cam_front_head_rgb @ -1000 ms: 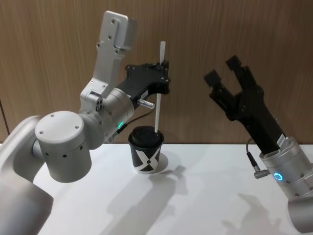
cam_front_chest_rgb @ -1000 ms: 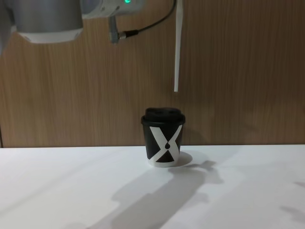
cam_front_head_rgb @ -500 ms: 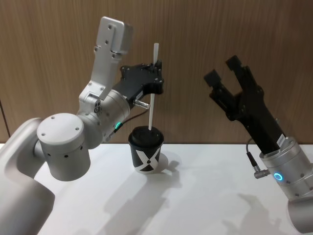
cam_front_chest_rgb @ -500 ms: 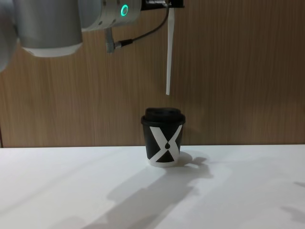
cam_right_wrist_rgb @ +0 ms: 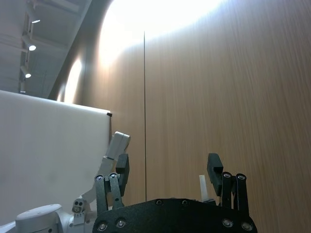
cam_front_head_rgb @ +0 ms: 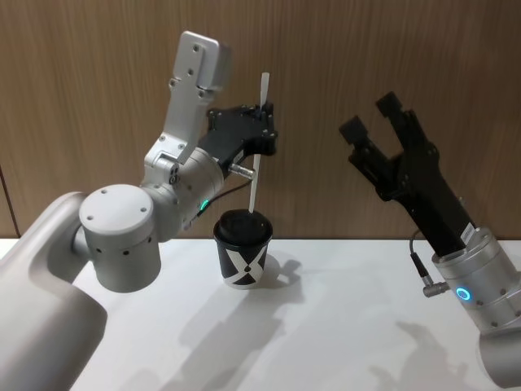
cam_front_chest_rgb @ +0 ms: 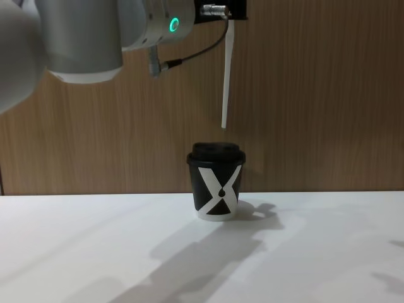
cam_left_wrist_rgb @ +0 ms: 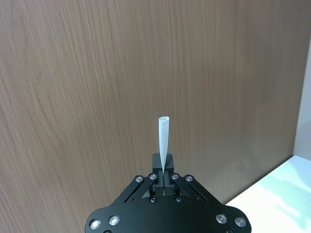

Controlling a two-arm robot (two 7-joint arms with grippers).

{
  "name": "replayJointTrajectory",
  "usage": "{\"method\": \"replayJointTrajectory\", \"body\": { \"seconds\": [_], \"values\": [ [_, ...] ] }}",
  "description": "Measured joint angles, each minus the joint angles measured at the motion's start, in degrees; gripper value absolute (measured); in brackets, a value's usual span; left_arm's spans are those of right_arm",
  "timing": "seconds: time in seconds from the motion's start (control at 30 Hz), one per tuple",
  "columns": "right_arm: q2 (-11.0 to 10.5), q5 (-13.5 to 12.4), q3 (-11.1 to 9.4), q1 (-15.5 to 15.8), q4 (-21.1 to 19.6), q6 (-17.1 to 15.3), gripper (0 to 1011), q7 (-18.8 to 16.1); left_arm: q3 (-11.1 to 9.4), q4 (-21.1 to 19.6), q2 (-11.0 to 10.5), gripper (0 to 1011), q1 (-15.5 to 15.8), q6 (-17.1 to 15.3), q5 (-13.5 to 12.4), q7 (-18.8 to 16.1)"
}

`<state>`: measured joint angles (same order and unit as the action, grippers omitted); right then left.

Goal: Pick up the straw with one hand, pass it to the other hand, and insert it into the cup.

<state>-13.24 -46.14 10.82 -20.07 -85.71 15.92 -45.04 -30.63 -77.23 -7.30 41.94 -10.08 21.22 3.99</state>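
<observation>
a smooth white table (cam_front_head_rgb: 342,326) runs up to a wall (cam_front_head_rgb: 81,81) of brown wood-grain panelling, matte and streaked with fine vertical grain; soft grey shadows of the arms lie across the tabletop. near the back of the table stands the cup (cam_front_head_rgb: 242,250), a small black paper cup tapering downward, with a bold white x and drop mark on its side and a domed black plastic lid.

the left gripper (cam_front_head_rgb: 262,130), flat black metal with small silver screws, hangs above the cup at the end of a rounded silver-grey arm with a green ring light. its fingers are pinched on the straw (cam_front_head_rgb: 258,142), a thin white tube held nearly upright, gripped near its upper end. in the chest view the straw's lower tip sits clearly above the lid, apart from it and slightly to the right of the lid's centre. the left wrist view shows the straw's open oval top poking up between the closed fingers (cam_left_wrist_rgb: 164,174).

the right gripper (cam_front_head_rgb: 376,122) is raised well to the right of the cup, pointing up, its long black fingers spread wide and holding nothing.
</observation>
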Motion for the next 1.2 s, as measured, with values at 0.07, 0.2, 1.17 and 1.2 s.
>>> {"method": "replayJointTrajectory", "body": {
  "seconds": [0.07, 0.2, 1.17, 1.2],
  "values": [
    [0.0, 0.0, 0.0, 0.0, 0.0, 0.0, 1001, 0.0, -0.1, 0.5, 0.2, 5, 0.2, 0.2, -0.2, 0.1],
    [0.0, 0.0, 0.0, 0.0, 0.0, 0.0, 1001, 0.0, -0.2, 2.0, 0.8, 5, 0.7, 0.5, -0.5, 0.2],
    [0.0, 0.0, 0.0, 0.0, 0.0, 0.0, 1001, 0.0, 0.0, 9.9, 4.0, 4, 2.6, 2.7, -1.9, 1.8],
    [0.0, 0.0, 0.0, 0.0, 0.0, 0.0, 1001, 0.0, 0.1, 10.3, 4.1, 5, 2.7, 2.8, -1.9, 1.9]
  ]
}}
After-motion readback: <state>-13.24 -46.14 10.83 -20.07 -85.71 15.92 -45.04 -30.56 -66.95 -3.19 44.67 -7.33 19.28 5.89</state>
